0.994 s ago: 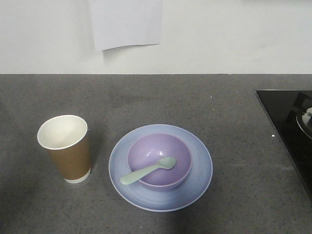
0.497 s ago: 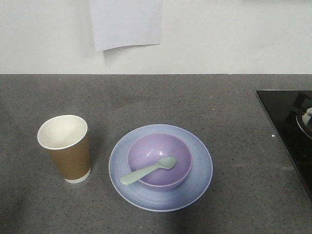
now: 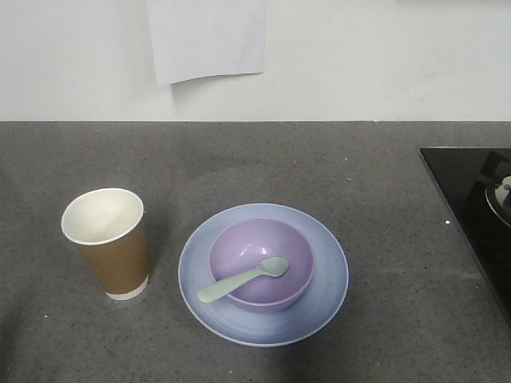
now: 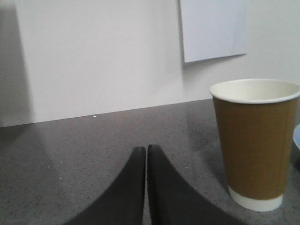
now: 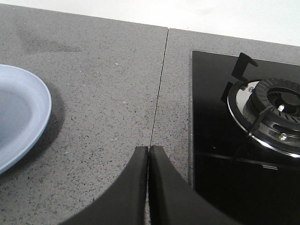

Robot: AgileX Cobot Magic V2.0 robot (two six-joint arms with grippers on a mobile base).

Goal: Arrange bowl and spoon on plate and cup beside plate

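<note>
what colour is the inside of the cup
White. The cup is brown outside with a white interior, rim and base band; the front-facing view looks down into it best.

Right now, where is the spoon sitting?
In the front view the spoon lies in the bowl at the middle of the plate, its handle sticking out over the bowl's near-left rim, with the cup standing left of the plate.

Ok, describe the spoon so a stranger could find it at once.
On the grey counter sits a wide blue plate with a purple bowl on it. The spoon lies across the bowl, scoop inside, handle over the rim: the only mint-green thing there.
</note>
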